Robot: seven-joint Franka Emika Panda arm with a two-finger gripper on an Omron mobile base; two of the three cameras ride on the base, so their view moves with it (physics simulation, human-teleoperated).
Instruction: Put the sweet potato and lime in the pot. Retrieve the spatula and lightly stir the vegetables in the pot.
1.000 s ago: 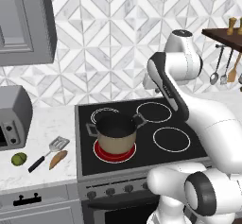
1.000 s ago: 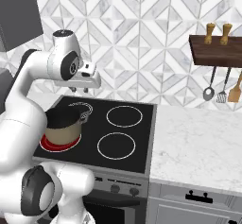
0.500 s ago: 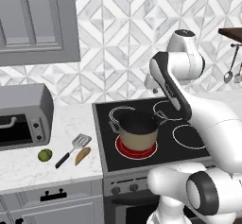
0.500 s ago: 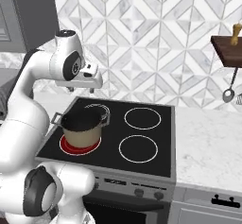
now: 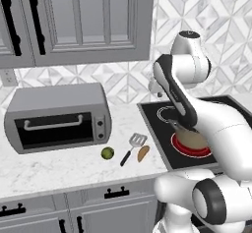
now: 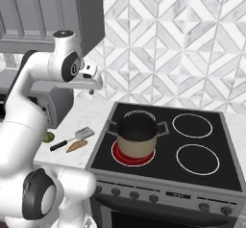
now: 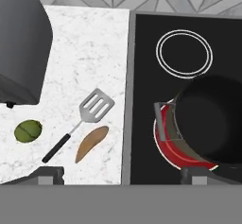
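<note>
The lime (image 5: 107,153) lies on the marble counter in front of the toaster oven. Just right of it lie the spatula (image 5: 131,147), its slotted head pointing away from the counter's front edge, and the sweet potato (image 5: 143,153). The tan pot (image 6: 137,134) stands on the glowing red front-left burner, and its dark inside looks empty. My gripper (image 6: 92,88) hangs high above the counter's right end, open with nothing between its fingers. The hand view looks down on the lime (image 7: 28,130), spatula (image 7: 78,124), sweet potato (image 7: 91,143) and pot (image 7: 212,124).
A grey toaster oven (image 5: 56,116) stands at the back left of the counter, under grey wall cabinets (image 5: 74,20). The black cooktop (image 6: 192,150) with several burners lies to the right. My arm hides part of the pot in the left base view.
The base has driven left, so both base views shifted: the cooktop slid right and the toaster oven and cabinets came into view. The things on the counter lie as before.
</note>
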